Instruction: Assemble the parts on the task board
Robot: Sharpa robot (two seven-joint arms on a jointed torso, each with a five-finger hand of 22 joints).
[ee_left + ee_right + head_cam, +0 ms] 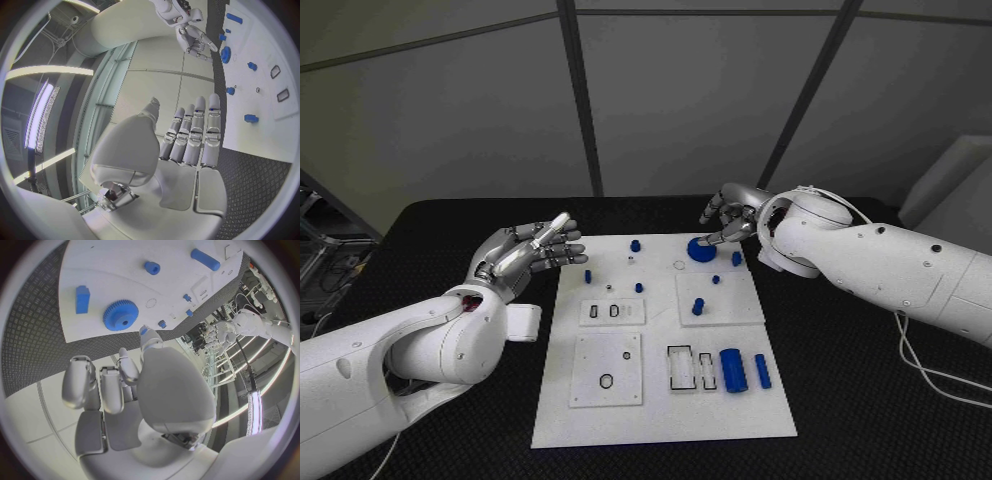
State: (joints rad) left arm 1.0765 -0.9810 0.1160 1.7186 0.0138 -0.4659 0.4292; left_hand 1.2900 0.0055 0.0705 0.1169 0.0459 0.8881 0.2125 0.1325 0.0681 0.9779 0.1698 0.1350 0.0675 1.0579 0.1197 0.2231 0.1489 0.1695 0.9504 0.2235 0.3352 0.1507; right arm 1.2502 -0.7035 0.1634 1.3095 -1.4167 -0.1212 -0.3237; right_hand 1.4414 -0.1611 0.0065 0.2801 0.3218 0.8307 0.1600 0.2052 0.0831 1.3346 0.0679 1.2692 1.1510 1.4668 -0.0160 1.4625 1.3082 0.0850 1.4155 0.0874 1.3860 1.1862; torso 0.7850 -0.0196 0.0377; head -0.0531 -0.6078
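The blue toothed plastic gear (pixel 700 250) lies flat at the far right of the white rectangular task board (pixel 668 420) on the black table. The right robot hand (pixel 733 215) hovers just beside it, fingers loosely curled, holding nothing. The left robot hand (pixel 531 250) waits wide and empty by the board's left edge. The step looks like reaching for the gear; next comes lowering and pinching its rim.

The black table (pixel 444 225) carries the white task board (pixel 661 400), lying flat at its middle.

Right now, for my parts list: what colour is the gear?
Blue gear, clearest in the right wrist view.
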